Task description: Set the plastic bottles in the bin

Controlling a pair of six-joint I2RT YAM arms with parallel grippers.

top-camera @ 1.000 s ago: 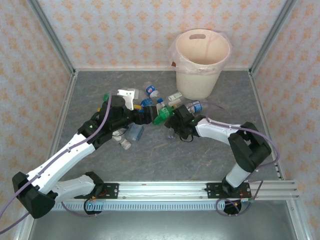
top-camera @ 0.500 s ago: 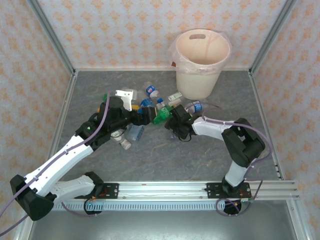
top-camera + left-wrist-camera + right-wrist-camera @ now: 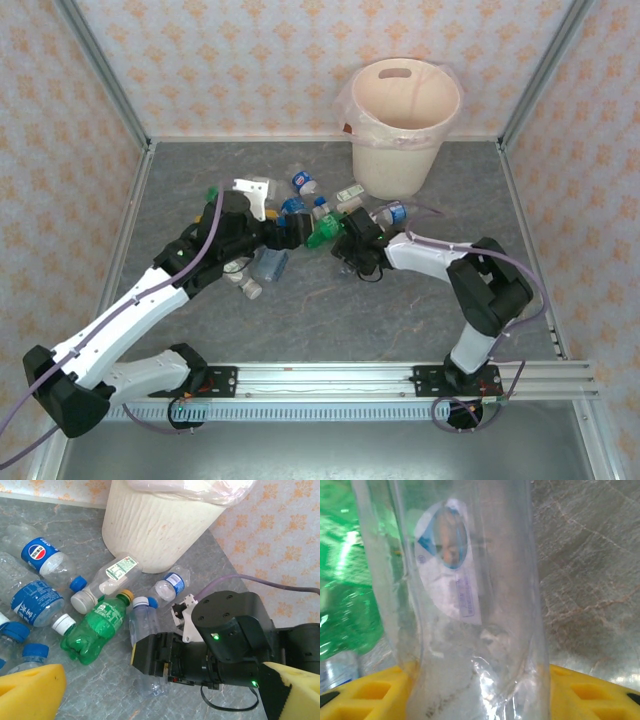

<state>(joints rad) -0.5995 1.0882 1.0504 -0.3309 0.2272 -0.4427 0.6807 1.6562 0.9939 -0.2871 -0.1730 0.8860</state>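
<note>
The right gripper appears to pinch the clear bottle lying mid-worktop, near the bin at the far edge. The left gripper gapes wide, empty. Risk: the thin plastic may buckle and slip free.

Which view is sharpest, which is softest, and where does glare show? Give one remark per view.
Top external: evenly lit, sharp throughout, only faint shadows on the table. Left wrist: crisp, with glare spots on the green bottle. Right wrist: softest; the clear bottle sits too close to focus, its label blurred, and the table beside it is soft too.
</note>
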